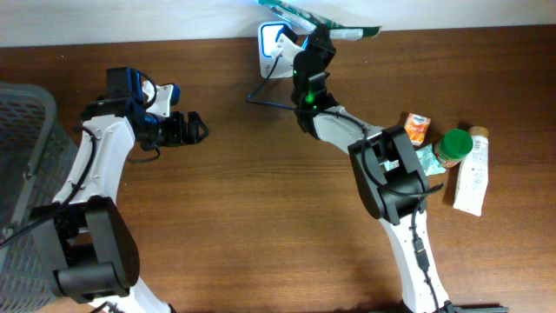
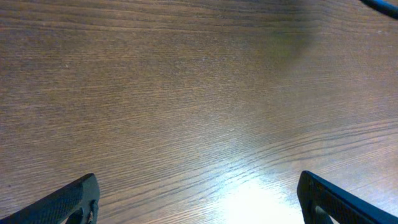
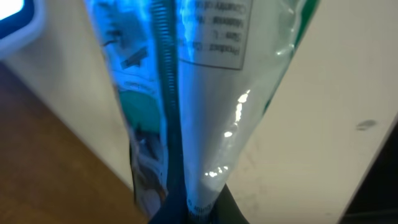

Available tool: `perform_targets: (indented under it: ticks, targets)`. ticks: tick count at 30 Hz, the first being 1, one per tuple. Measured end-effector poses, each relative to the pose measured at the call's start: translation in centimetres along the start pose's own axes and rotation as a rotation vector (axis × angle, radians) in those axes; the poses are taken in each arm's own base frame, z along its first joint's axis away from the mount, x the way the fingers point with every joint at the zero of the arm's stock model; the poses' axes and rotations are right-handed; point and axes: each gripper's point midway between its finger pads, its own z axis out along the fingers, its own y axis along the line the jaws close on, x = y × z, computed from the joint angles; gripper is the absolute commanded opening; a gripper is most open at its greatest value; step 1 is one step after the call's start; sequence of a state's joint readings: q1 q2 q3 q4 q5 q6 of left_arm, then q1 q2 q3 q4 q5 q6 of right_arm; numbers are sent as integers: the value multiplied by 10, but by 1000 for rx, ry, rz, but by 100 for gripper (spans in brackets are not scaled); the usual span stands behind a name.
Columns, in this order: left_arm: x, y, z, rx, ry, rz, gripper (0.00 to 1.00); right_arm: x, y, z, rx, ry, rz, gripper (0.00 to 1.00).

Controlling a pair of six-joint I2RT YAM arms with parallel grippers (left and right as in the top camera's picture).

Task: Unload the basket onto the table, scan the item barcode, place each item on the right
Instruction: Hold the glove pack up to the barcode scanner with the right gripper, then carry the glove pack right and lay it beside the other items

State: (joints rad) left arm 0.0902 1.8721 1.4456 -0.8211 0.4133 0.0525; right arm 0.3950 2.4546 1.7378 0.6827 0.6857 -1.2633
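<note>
My right gripper (image 1: 314,39) reaches to the table's far edge and is shut on the item, a flat green and white plastic packet (image 1: 326,22). The packet is held up beside the white barcode scanner (image 1: 272,39), which glows blue. In the right wrist view the packet (image 3: 205,93) rises from my closed right gripper (image 3: 199,211), washed in blue light, with a printed label near its top. A corner of the scanner (image 3: 15,18) shows at upper left. My left gripper (image 1: 195,129) hovers open over bare wood at the left, and in its wrist view the left gripper (image 2: 199,199) has nothing between its fingers.
A grey mesh basket (image 1: 22,156) stands at the left edge. At the right lie an orange packet (image 1: 418,128), a teal packet (image 1: 428,161), a green-lidded jar (image 1: 453,148) and a white tube (image 1: 472,178). A blue cable (image 1: 265,97) runs from the scanner.
</note>
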Motion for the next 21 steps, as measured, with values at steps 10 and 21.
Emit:
perform_targets:
  ticks: [10,21]
  targets:
    - [0,0,0,1,0,0,99,-15,-168,-106,-340,-26,377,4]
    - [0,0,0,0,1,0,99,-5,-95,-296,-1385,133,729,4]
